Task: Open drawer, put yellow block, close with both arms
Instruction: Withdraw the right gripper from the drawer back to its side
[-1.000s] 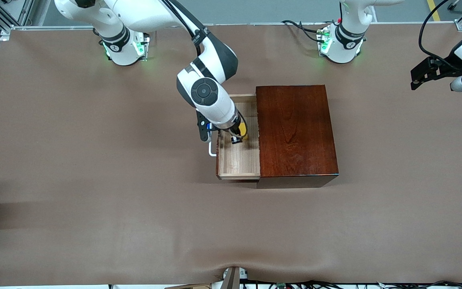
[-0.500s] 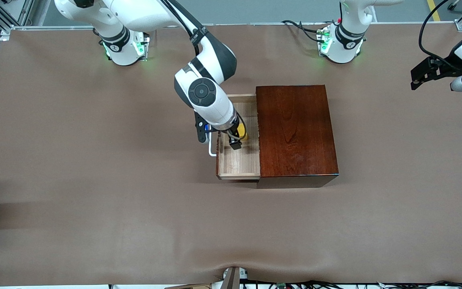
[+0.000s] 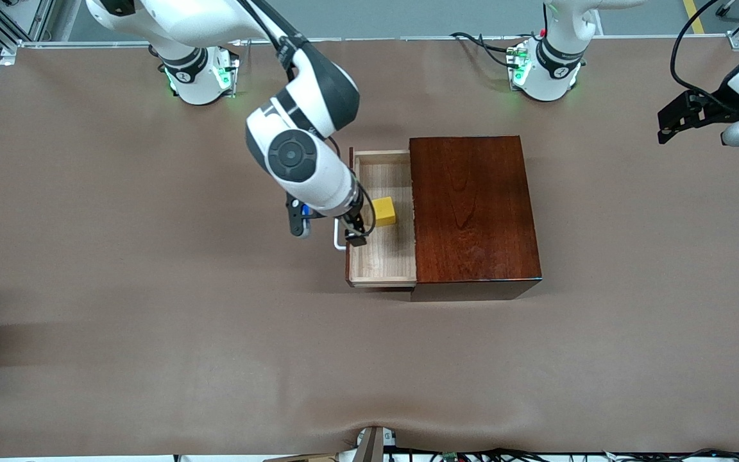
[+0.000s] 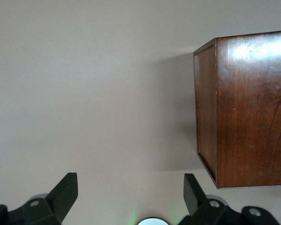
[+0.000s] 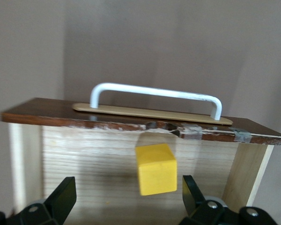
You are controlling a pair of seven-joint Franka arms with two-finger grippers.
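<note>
The drawer [image 3: 382,256] stands pulled out of the mahogany box [image 3: 472,205] toward the right arm's end of the table. The yellow block [image 3: 383,211] lies on its pale wood floor, free of any grip. My right gripper [image 3: 326,230] hovers open over the white handle [image 3: 339,239] and the drawer's front edge. In the right wrist view the yellow block [image 5: 155,168] sits just inside the drawer front [image 5: 131,119], under the handle [image 5: 154,93], ahead of the open right gripper [image 5: 129,194]. My left gripper [image 3: 684,119] waits open in the air at the left arm's end.
The left wrist view shows one end of the box [image 4: 253,108] and bare brown table cloth [image 4: 84,93] under the open left gripper [image 4: 129,192]. Cables [image 3: 491,48] lie by the left arm's base.
My right gripper opened, let go of the yellow block in the drawer, then lifted and drew back toward the handle. The block now shows uncovered. The left arm has not moved.
</note>
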